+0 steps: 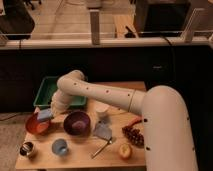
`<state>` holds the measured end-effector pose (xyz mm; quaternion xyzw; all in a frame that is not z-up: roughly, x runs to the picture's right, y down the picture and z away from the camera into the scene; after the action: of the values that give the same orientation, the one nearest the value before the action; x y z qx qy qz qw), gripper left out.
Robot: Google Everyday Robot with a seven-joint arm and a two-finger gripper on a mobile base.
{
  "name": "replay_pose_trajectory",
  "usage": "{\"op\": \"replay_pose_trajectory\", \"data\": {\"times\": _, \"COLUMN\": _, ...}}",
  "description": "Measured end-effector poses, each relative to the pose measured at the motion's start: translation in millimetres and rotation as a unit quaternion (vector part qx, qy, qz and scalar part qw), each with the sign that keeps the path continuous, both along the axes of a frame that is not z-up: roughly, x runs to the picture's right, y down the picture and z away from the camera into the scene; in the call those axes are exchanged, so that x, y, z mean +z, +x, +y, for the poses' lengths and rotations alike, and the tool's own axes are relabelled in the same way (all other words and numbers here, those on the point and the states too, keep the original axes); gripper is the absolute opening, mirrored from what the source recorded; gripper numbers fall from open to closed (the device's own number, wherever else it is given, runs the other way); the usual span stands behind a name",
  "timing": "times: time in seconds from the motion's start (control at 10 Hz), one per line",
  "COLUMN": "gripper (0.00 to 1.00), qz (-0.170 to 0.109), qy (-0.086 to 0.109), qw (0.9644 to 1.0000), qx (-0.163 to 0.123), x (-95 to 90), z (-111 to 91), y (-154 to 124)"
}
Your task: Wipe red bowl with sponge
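While your gripper (48, 115) hangs low at the left of the bench (80, 152), you can see it at the right rim of the red bowl (36, 125), with the blue-grey sponge (44, 115) at its tip over that rim. Whether the fingers clamp it, you cannot tell. Just right of the bowl sits a purple bowl (76, 123); behind both lies a green tray (47, 91). A blue cup (59, 146) stands nearer the front edge.
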<state>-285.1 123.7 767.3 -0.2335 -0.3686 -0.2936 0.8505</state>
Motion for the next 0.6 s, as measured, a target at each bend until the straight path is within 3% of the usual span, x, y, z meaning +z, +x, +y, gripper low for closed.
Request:
{"op": "replay_pose_trajectory", "data": {"times": 0.4, "gripper": 0.00, "qz": -0.001, "qy": 0.027, "qw": 0.9970, "qx": -0.072, "x": -10.0, "z": 24.3, "y": -20.8}}
{"op": "replay_pose_trajectory", "data": {"times": 0.6, "gripper": 0.00, "qz": 0.022, "qy": 0.035, "qw": 0.9942, "qx": -0.099, "x": 1.1, "z": 35.5, "y": -23.8}}
